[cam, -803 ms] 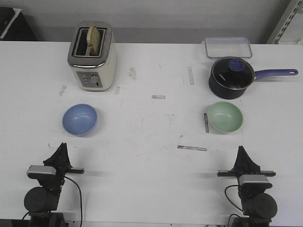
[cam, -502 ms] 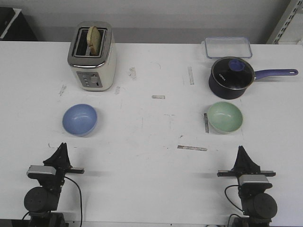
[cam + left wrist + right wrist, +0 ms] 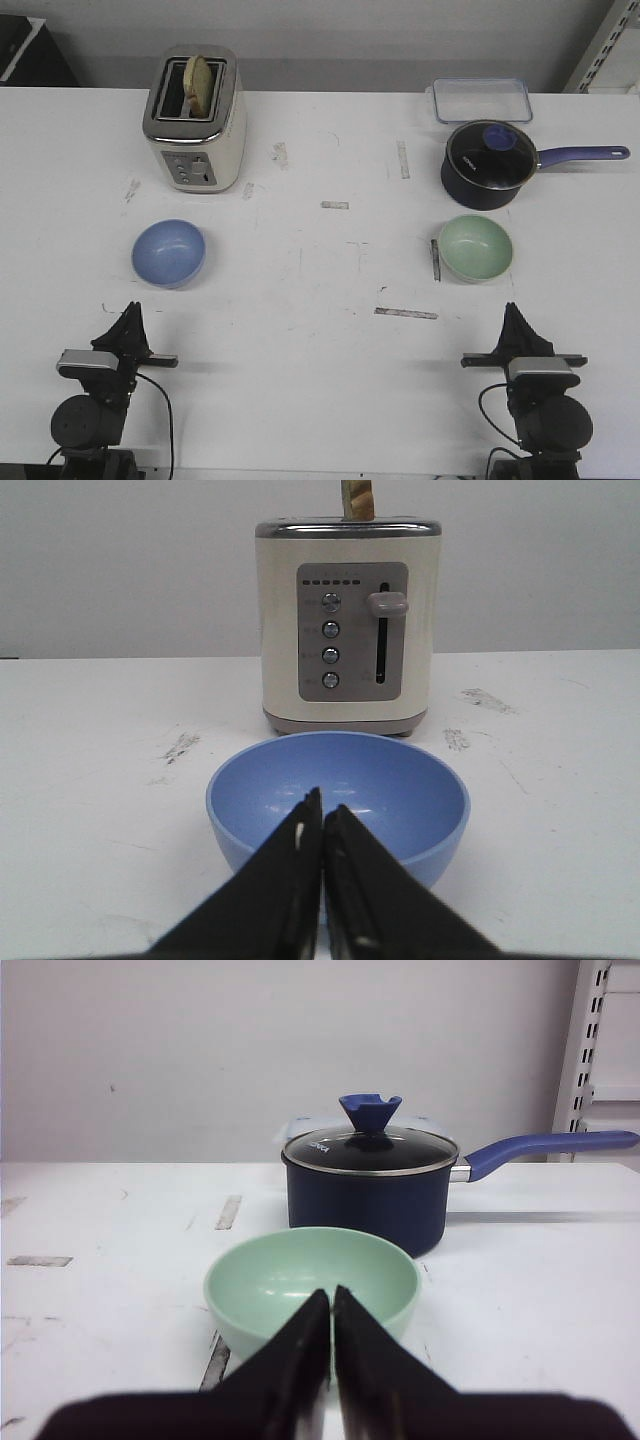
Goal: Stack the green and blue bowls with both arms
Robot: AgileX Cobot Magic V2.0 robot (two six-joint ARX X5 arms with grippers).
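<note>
Front view: blue bowl (image 3: 168,252) sits straight ahead of left gripper (image 3: 127,322), green bowl (image 3: 476,247) ahead of right gripper (image 3: 517,322) (slightly inboard). Both bowls well apart; both jaws closed, holding nothing, w/ each arm nearest its own bowl.

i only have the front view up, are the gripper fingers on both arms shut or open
Observer: Both shut. In the left wrist view the left gripper has its fingers pressed together, holding nothing; the right gripper looks the same in its wrist view.
Operator: what's each one aimed at
Observer: The left wrist view has the blue bowl dead ahead, with the toaster behind it. The right one faces the green bowl, with the saucepan behind.
Operator: anything inside the bowls
Observer: What the wrist views show of the insides looks empty.
Operator: toaster lever up or down
Observer: The lever sits at the top of its slot.
</note>
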